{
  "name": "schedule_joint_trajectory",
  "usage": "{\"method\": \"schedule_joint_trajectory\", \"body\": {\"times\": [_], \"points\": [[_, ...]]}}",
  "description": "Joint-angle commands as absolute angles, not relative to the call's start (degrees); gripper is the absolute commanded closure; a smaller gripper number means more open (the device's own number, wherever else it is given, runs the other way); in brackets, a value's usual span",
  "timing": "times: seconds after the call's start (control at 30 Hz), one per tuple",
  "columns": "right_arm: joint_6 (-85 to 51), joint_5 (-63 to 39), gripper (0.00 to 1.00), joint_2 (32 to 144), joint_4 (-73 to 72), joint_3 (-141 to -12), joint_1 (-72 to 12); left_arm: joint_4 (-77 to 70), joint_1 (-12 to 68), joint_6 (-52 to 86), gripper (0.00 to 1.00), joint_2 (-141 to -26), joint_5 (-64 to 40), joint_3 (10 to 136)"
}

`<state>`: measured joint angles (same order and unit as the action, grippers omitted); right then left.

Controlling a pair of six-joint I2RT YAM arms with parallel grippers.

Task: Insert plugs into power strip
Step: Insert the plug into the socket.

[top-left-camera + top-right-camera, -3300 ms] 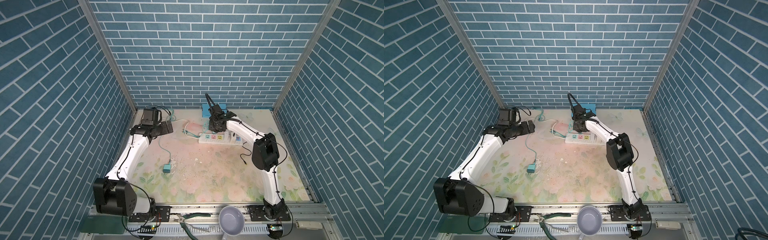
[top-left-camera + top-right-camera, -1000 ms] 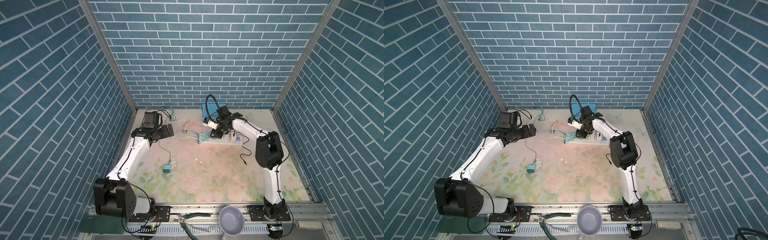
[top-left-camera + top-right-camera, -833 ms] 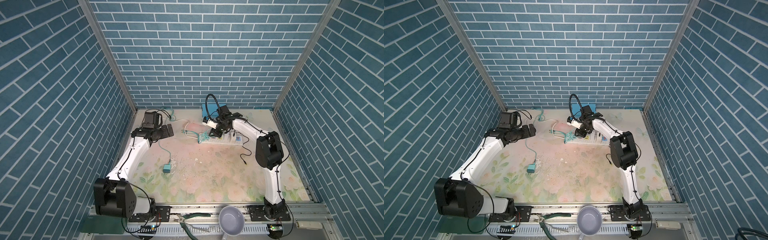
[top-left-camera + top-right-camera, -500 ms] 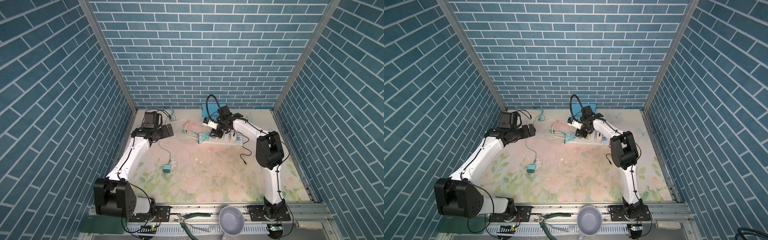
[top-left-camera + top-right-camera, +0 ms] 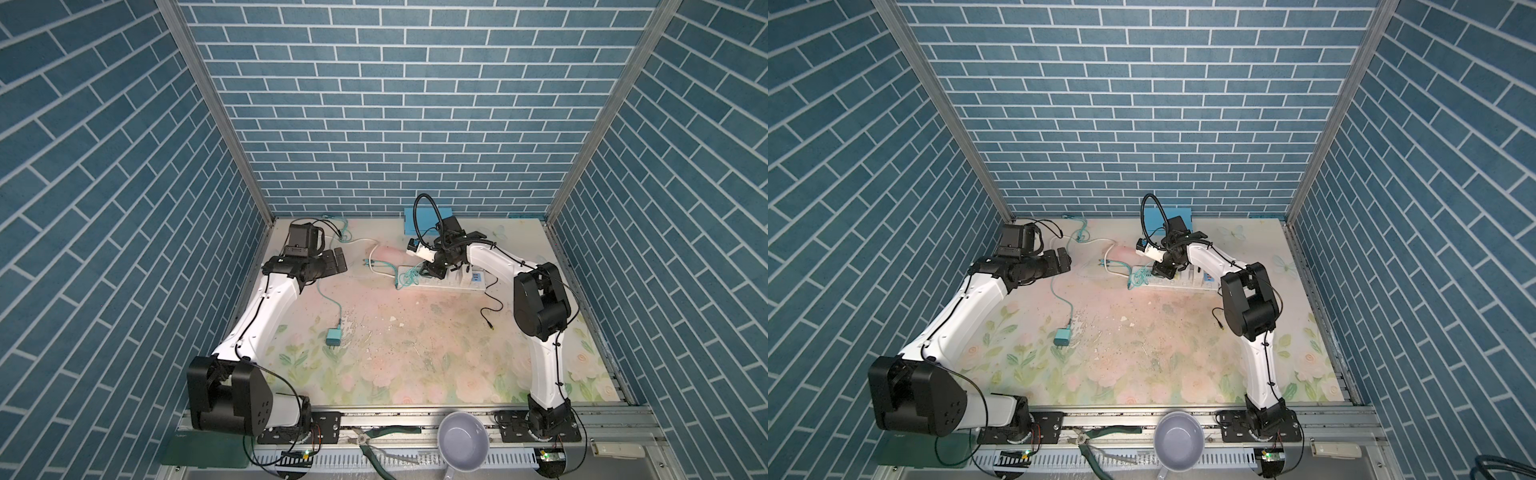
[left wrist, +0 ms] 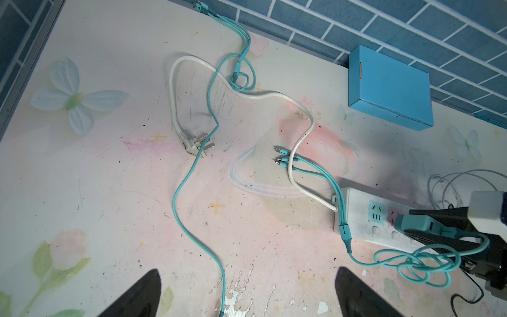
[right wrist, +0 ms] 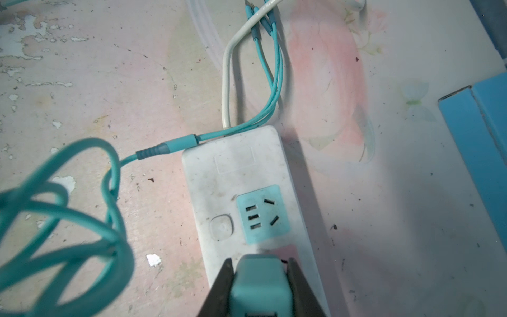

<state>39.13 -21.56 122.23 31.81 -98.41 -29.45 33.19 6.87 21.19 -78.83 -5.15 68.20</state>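
1. At one o'clock on the table (image 5: 415, 357), both top views: right gripper (image 5: 432, 272) low over the nine o'clock end of the power strip (image 5: 461, 284). At ten o'clock, left gripper (image 5: 335, 262) hovering, released. At eight o'clock, loose teal plug (image 5: 333, 336), far from the strip.
2. Left wrist view: jaws wide, nothing between.
3. Right wrist view: jaws clenched on mint-teal plug (image 7: 260, 285) at the pink socket (image 7: 286, 251); prongs hidden.

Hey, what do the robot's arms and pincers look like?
The left arm and right arm are white tubes with bulky black joints and thin black cables alongside. The left pincer and right pincer are black and taper to points.
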Motion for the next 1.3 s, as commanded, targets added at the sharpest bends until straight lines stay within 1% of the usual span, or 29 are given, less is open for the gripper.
{"method": "schedule_joint_trajectory", "body": {"times": [0.0,0.23,0.53,0.63,0.83,0.93,1.07,1.27], "points": [[43.3,-20.7,1.00,120.9,32.4,-97.0,-28.7,34.3,6.5,21.3,0.00,-78.9,-4.2,69.1],[44.3,-20.1,1.00,120.2,32.6,-94.3,-28.2,34.1,6.5,21.6,0.00,-79.3,-3.8,69.0],[46.0,-20.5,1.00,121.7,32.9,-94.2,-28.2,34.6,6.5,21.5,0.00,-78.9,-3.1,69.2],[48.1,-17.5,1.00,122.7,37.3,-95.9,-28.7,34.5,6.5,21.5,0.00,-78.8,-2.8,69.1],[50.1,-11.0,1.00,123.4,38.2,-95.8,-28.9,34.2,6.5,21.8,0.00,-78.7,-2.6,69.2],[50.8,-10.6,1.00,123.8,37.4,-94.9,-29.0,34.0,6.5,21.6,0.00,-78.7,-1.8,69.4],[49.6,-12.4,1.00,123.9,38.6,-96.5,-29.0,33.5,6.5,21.5,0.00,-79.0,-0.8,69.4],[48.8,-19.8,1.00,122.9,38.3,-95.5,-28.4,34.8,6.5,22.1,0.00,-79.8,-0.2,71.0]]}}
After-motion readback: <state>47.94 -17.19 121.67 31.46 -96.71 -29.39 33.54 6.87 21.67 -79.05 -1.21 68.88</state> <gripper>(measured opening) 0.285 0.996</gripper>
